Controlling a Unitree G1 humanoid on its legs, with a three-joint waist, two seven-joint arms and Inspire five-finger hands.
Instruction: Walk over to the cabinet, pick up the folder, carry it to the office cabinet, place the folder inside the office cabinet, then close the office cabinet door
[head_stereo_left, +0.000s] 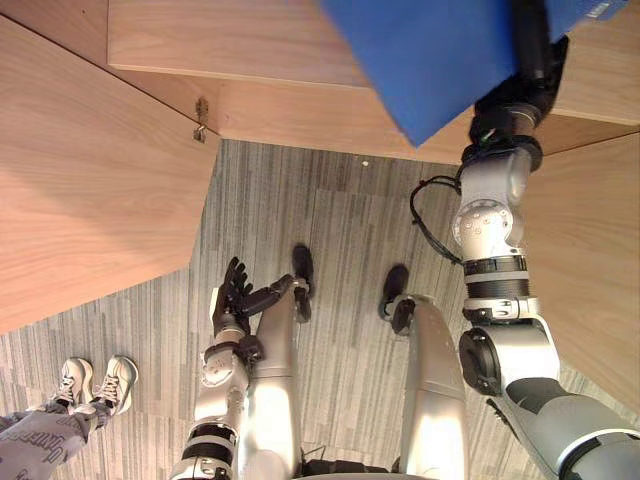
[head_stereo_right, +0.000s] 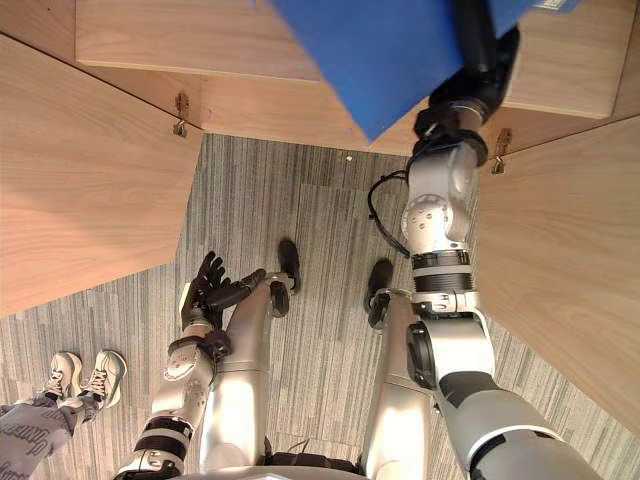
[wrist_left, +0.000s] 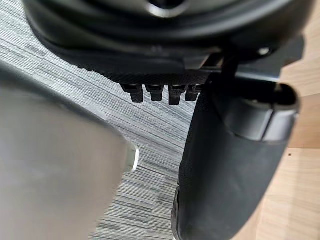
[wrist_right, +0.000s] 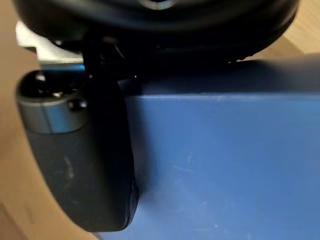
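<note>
At the upper right, the right hand (wrist_right: 75, 150) is clamped on the blue folder (head_stereo_left: 430, 60) before the open cabinet (head_stereo_left: 250, 50), probably to put it inside. The idle left hand (head_stereo_left: 235, 295) hangs at lower left, fingers loosely apart.

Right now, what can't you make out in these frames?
Blue folder: far end cut off by the eye views' top edge.
Right hand: thumb clamps the folder; its fingers are hidden behind it.
Office cabinet: interior beyond the top edge, so how far the folder is in is unclear.
Person: shoes and a trouser leg show; the rest is cut by the lower-left corner.
</note>
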